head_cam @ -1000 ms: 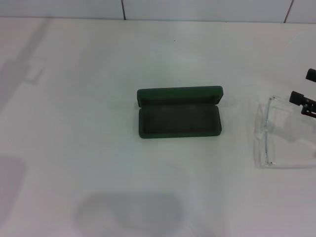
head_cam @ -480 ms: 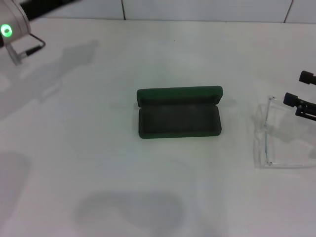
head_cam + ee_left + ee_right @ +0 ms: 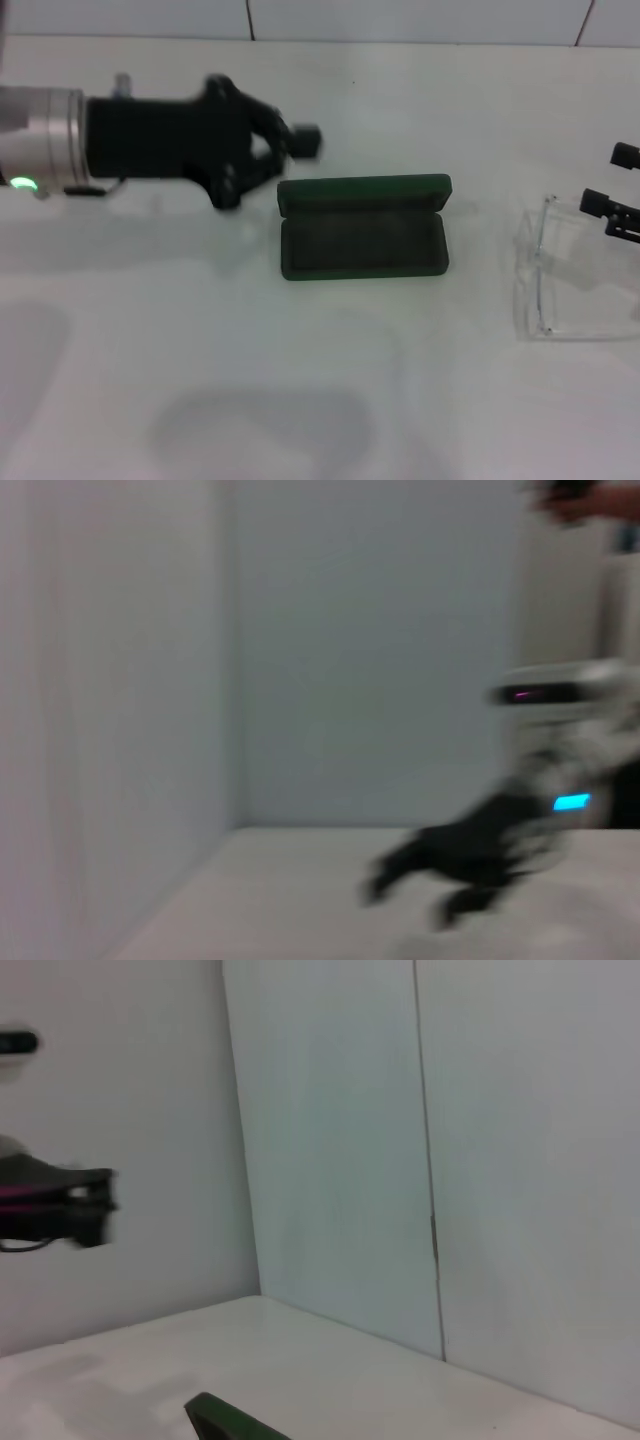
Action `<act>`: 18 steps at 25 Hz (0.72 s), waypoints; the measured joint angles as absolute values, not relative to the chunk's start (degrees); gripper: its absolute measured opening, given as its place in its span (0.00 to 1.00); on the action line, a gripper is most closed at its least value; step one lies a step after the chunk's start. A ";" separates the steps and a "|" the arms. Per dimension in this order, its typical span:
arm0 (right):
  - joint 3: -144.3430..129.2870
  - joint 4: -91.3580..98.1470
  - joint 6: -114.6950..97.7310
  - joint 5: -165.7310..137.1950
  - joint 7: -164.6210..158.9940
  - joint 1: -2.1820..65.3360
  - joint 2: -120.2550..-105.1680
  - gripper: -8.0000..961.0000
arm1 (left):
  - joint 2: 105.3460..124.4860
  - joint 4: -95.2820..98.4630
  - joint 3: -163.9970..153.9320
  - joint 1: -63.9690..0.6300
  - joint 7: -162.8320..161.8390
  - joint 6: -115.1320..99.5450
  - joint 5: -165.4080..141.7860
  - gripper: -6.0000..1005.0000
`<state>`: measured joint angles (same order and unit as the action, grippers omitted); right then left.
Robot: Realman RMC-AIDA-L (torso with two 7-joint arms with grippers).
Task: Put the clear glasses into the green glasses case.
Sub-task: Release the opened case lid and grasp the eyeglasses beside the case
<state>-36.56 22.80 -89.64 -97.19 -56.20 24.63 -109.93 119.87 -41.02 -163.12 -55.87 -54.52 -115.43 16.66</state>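
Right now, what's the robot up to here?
Both arms are converging on an eyewear job. The green glasses case lies open mid-table, its grey lining bare. The left gripper is stretched across the table with fingers closed, just off the case's left end. The clear glasses sit on the table to the right, with the right gripper at their far edge, open, not gripping them. Nothing is in the case yet.

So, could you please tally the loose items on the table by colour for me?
Green: 1, the green glasses case, lying open.
Clear: 1, the clear glasses, lying to its right near the right gripper.
Total: 2
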 joint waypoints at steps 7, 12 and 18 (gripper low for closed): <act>-36.60 22.85 -89.83 -98.13 -55.32 24.83 -108.81 0.71 | 119.72 -28.05 -163.08 -61.69 -55.25 -116.44 6.71 0.01; -39.82 24.97 -90.22 -99.36 -60.69 26.68 -109.23 0.71 | 118.76 -31.19 -163.04 -62.55 -59.12 -116.43 7.29 0.01; -47.99 33.35 -89.83 -100.08 -70.86 26.49 -109.96 0.71 | 117.62 -41.18 -163.03 -63.03 -63.13 -116.26 5.54 0.01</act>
<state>-47.99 33.35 -89.83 -100.08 -70.86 26.49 -109.96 117.62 -41.18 -163.03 -63.03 -63.13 -116.26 5.54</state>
